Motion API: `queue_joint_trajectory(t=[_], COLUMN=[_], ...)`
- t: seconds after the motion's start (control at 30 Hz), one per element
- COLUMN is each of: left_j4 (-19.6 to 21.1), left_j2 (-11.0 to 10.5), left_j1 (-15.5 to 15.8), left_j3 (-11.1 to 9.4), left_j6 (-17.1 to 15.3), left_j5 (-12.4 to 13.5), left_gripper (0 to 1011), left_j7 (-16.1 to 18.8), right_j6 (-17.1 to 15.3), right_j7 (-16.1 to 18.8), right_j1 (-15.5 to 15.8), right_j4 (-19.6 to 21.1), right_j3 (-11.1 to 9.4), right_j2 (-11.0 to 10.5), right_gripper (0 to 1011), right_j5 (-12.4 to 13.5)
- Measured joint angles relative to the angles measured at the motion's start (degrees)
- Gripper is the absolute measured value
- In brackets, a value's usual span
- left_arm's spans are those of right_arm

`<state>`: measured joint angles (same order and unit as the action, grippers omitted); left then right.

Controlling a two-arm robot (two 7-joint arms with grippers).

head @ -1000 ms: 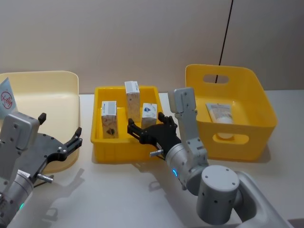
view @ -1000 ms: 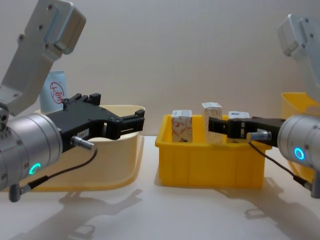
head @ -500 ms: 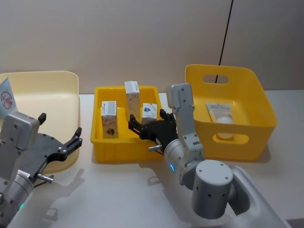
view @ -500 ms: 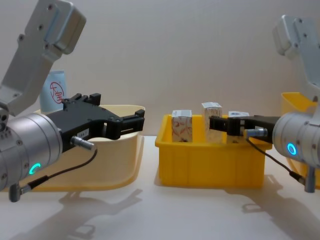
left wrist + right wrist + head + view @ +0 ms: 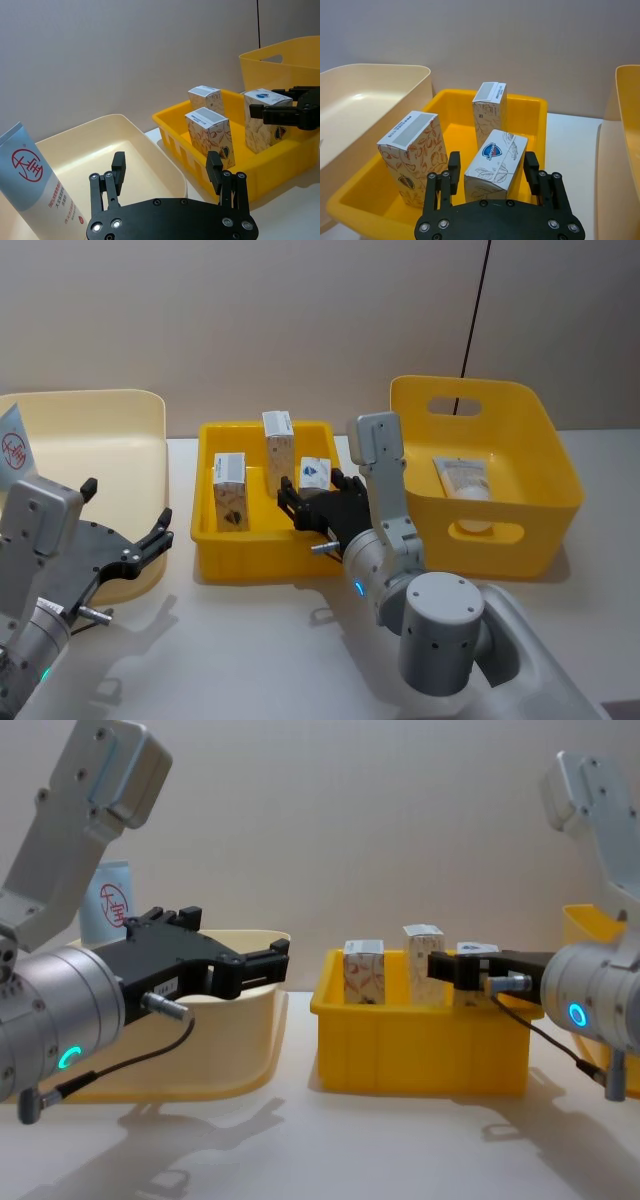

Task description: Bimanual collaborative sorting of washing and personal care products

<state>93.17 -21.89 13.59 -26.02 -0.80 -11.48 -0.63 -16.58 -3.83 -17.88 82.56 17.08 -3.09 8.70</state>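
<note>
Three cartons (image 5: 492,167) stand in the centre tray (image 5: 205,525), mid-frame. Right gripper (image 5: 490,172) straddles the nearest carton, jaws wide, not touching. One tube (image 5: 35,182) leans in the cream bin (image 5: 110,420), another (image 5: 465,485) in the right bin (image 5: 540,430). Left gripper (image 5: 125,510) hovers lower left, jaws wide.

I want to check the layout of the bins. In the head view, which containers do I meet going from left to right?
Cream bin → small yellow tray with three white cartons → tall yellow basket with a tube lying inside.
</note>
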Motion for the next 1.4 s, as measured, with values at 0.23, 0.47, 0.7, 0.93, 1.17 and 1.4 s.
queue_joint_trajectory(t=[0.23, 0.47, 0.7, 0.93, 1.17, 1.4], left_j4=[0.0, 0.0, 0.0, 0.0, 0.0, 0.0], left_j2=[0.0, 0.0, 0.0, 0.0, 0.0, 0.0], left_j1=[0.0, 0.0, 0.0, 0.0, 0.0, 0.0], left_j3=[0.0, 0.0, 0.0, 0.0, 0.0, 0.0], left_j6=[0.0, 0.0, 0.0, 0.0, 0.0, 0.0], left_j5=[0.0, 0.0, 0.0, 0.0, 0.0, 0.0], left_gripper=[1003, 1003, 1003, 1003, 1003, 1003], left_j7=[0.0, 0.0, 0.0, 0.0, 0.0, 0.0], right_j6=[-0.1, -0.1, 0.3, 3.0, 7.8, 12.6], right_j7=[-0.1, -0.2, -0.1, 0.9, 2.3, 3.7], right_j1=[-0.2, -0.2, -0.2, 0.0, 0.2, 0.1], right_j4=[-0.2, -0.3, -0.3, -0.2, 0.2, 0.8], right_j3=[-0.1, -0.1, -0.2, -0.5, -1.1, -2.0], right_j2=[0.1, 0.2, 0.2, 0.1, 0.0, -0.1], right_gripper=[591, 435, 435, 435, 435, 435], right_j5=[-0.2, -0.3, -0.3, -0.3, -0.2, 0.3])
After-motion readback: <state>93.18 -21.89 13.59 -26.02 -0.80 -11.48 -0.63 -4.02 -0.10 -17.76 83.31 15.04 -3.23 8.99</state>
